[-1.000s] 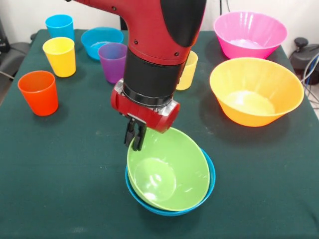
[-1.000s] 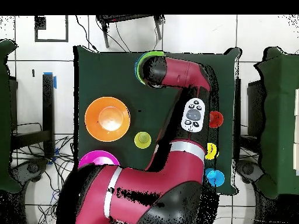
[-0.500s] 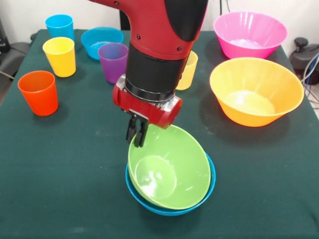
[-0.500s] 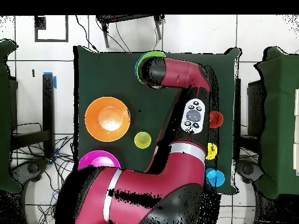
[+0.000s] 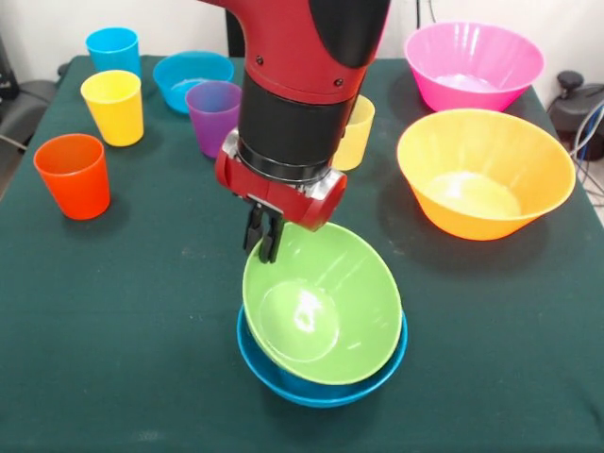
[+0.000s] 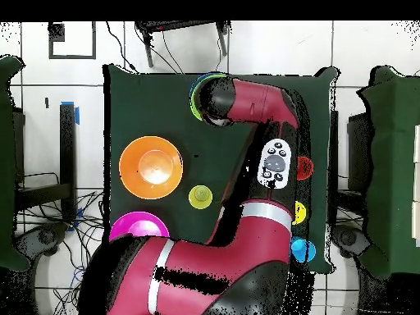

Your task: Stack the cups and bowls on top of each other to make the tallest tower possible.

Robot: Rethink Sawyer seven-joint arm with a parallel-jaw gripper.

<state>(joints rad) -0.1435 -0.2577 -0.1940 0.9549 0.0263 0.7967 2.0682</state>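
Note:
My gripper (image 5: 266,243) is shut on the far-left rim of the medium green bowl (image 5: 326,307). The bowl hangs tilted, with its lower part still inside the medium blue bowl (image 5: 316,391) near the table's front. In the overhead view the arm covers the gripper and only the green bowl's rim (image 6: 195,98) shows. The large orange-yellow bowl (image 5: 483,172) and the large pink bowl (image 5: 474,64) stand apart at the right. The orange cup (image 5: 73,175), yellow cup (image 5: 113,106), blue cup (image 5: 113,49) and purple cup (image 5: 214,115) stand at the left. The pale yellow-green cup (image 5: 359,132) is partly hidden behind the arm.
A small shallow blue bowl (image 5: 192,77) sits at the back between the blue and purple cups. Dark green cloth (image 5: 123,311) covers the table. In the overhead view the arm (image 6: 262,107) spans the table's right half, with the orange-yellow bowl (image 6: 151,166) at the left.
My gripper has risen a little with the green bowl's rim. The green bowl has lifted and tilted further out of the blue bowl. Nothing else has moved.

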